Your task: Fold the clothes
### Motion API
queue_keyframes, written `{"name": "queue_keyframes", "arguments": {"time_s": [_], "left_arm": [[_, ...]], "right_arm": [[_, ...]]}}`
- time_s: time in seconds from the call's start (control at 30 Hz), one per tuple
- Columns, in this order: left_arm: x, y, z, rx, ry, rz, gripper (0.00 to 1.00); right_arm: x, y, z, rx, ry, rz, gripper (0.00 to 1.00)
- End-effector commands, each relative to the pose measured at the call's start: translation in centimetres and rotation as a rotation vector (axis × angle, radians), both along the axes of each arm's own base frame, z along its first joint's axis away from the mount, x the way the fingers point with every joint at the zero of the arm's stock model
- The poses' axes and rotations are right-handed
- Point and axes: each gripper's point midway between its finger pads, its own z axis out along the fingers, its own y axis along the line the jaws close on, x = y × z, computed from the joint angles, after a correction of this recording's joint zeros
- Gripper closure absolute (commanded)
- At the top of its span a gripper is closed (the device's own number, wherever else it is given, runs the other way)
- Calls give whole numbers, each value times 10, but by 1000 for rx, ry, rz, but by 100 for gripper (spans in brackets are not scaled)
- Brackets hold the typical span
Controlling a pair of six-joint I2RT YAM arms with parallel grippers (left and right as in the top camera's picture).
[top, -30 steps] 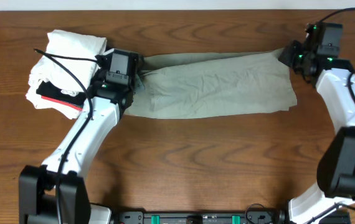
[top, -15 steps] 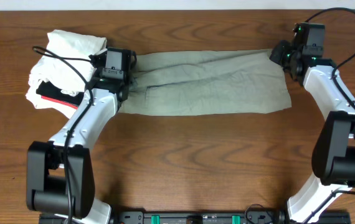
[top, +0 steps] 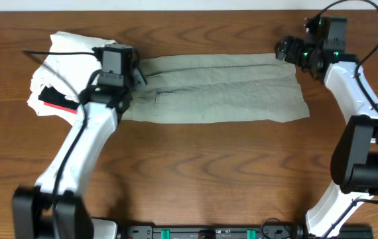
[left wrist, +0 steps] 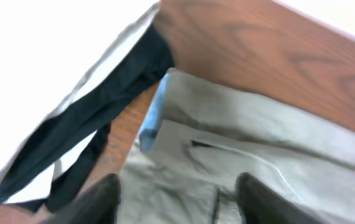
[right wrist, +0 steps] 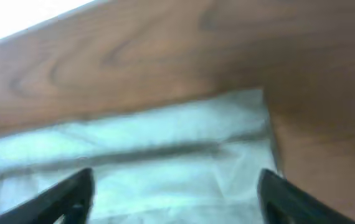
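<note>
The grey-green garment lies as a long band across the far middle of the table. My left gripper is over its left end and my right gripper over its far right corner, placed, I judge, so both ends can be taken together. Both sets of fingers stand wide apart above flat cloth, holding nothing, and the white pile sits just left, clear of the fold.

Left arm hides garment left end; both wrist views blurred.
</note>
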Motion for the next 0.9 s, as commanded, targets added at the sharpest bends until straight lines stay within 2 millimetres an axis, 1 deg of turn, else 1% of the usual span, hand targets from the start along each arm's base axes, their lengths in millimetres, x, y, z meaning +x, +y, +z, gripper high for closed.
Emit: {"name": "queue_keyframes", "arguments": {"time_s": [0.0, 0.03, 0.07, 0.13, 0.2, 0.3, 0.4, 0.5, 0.63, 0.73, 0.87], "left_arm": [[-14, -14, 14, -61, 23, -79, 74], [-22, -17, 8, -76, 66, -95, 88], [-29, -19, 2, -89, 105, -96, 94], [-42, -19, -15, -88, 189, -87, 94], [-50, -21, -32, -78, 254, -93, 94], [-53, -29, -55, -65, 320, -111, 94], [-52, -37, -71, -56, 354, -129, 94], [-50, -42, -77, -54, 360, -139, 94], [-48, -44, -76, -55, 349, -145, 94], [-47, -44, -76, -55, 345, -146, 94], [-47, -44, -76, -55, 346, -146, 94]], "right_arm": [[-15, 28, 20, 0, 29, 130, 52], [-24, 29, 14, -6, 71, 129, 82], [-32, 30, 8, -12, 113, 128, 99], [-47, 30, -7, -34, 184, 123, 99], [-57, 29, -23, -66, 226, 125, 99], [-62, 33, -40, -93, 217, 160, 99], [-63, 31, -57, -112, 203, 152, 99], [-64, 30, -74, -113, 189, 151, 99], [-70, 28, -101, -123, 189, 145, 99], [-82, 17, -121, -163, 239, 101, 99], [-103, 2, -138, -196, 326, 51, 99]]}}
